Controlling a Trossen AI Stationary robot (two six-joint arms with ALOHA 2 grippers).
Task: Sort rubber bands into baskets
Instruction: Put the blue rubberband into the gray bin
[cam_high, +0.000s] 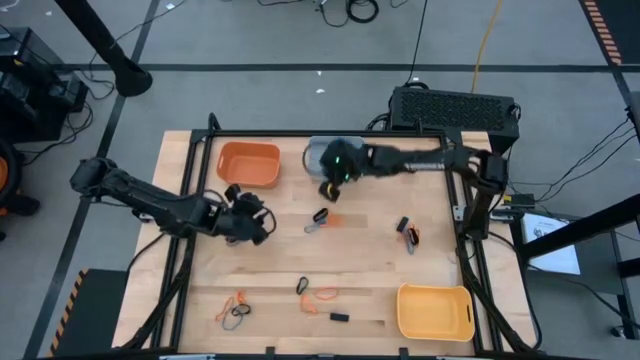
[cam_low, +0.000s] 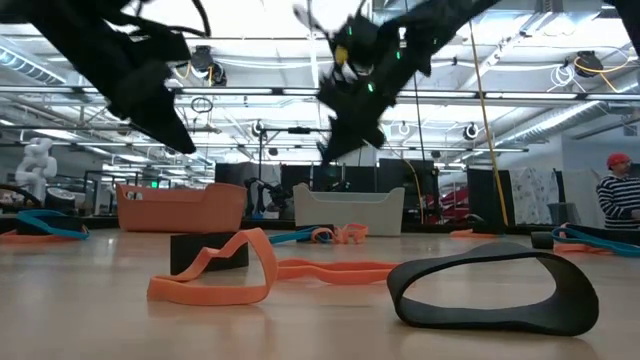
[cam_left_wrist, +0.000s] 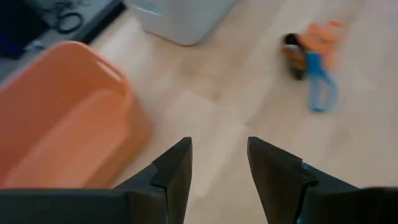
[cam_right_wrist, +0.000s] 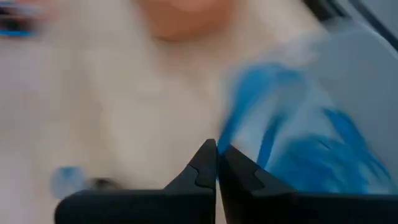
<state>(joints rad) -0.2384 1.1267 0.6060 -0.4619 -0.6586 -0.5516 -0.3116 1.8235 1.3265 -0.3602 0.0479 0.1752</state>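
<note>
Left claw (cam_left_wrist: 219, 171) hangs with fingers parted; right claw (cam_right_wrist: 216, 163) is pinched tight, arm stretched leftward.

A pale wooden table (cam_high: 360, 265) carries everything. Toward its far edge sit an orange basket (cam_high: 249, 164) and, beside it, a pale blue-grey basket (cam_low: 349, 211); a yellow basket (cam_high: 434, 311) stands at the near right corner. Rubber bands lie scattered over the boards: an orange and black tangle (cam_high: 233, 309) near the front left, orange loops (cam_high: 322, 296) mid-front with a small black piece (cam_high: 339, 317) just beside them, a mixed clump (cam_high: 321, 219) at centre, and another (cam_high: 407, 232) to its right.
</note>
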